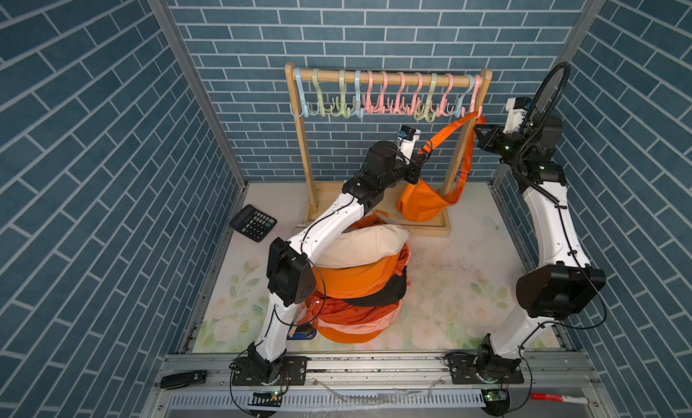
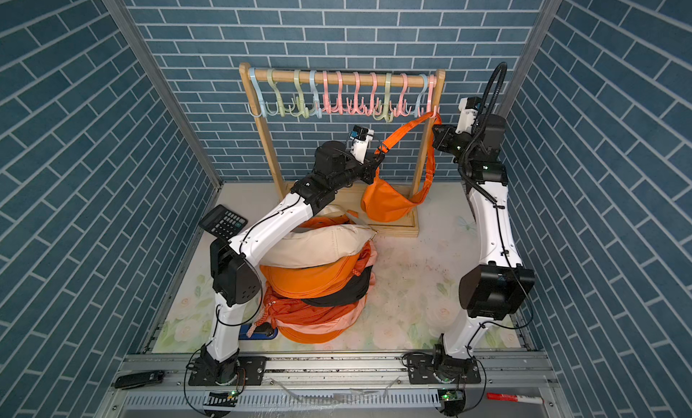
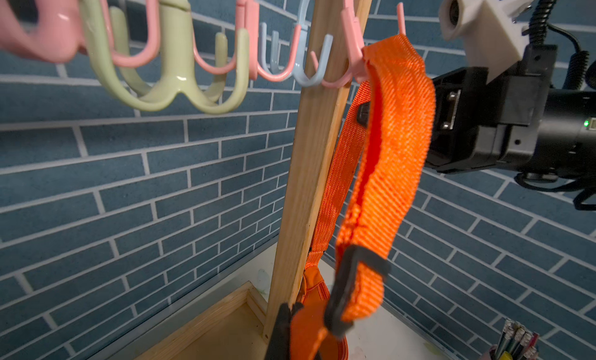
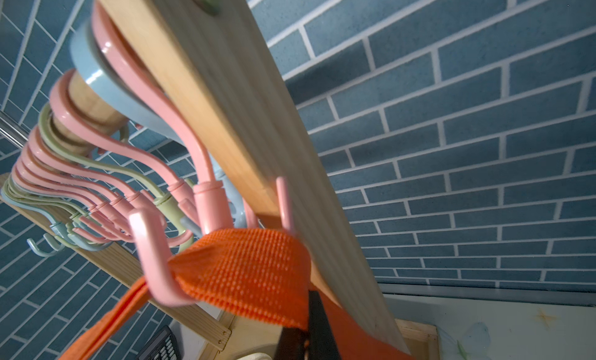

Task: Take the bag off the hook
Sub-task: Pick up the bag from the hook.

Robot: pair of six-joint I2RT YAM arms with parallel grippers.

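Observation:
The orange bag (image 1: pixel 419 204) (image 2: pixel 385 202) hangs by its orange strap (image 1: pixel 449 129) (image 3: pixel 396 116) (image 4: pixel 245 271) from the pink hook (image 1: pixel 475 110) (image 2: pixel 432 110) (image 3: pixel 354 45) (image 4: pixel 154 245) at the right end of the wooden rack. My left gripper (image 1: pixel 421 157) (image 2: pixel 378 155) (image 3: pixel 290 335) is shut on the strap by its black buckle (image 3: pixel 351 287), left of the rack's right post. My right gripper (image 1: pixel 476 129) (image 2: pixel 434 129) (image 4: pixel 309 335) is shut on the strap just below the hook. The strap still lies over the hook's prongs.
The wooden rack (image 1: pixel 385 77) carries several empty pastel hooks (image 1: pixel 374 97). A pile of bags (image 1: pixel 355 277) sits mid-table under the left arm. A calculator (image 1: pixel 252 223) lies at the left wall. A black remote (image 1: pixel 183 378) and a red marker (image 1: pixel 558 398) rest on the front rail.

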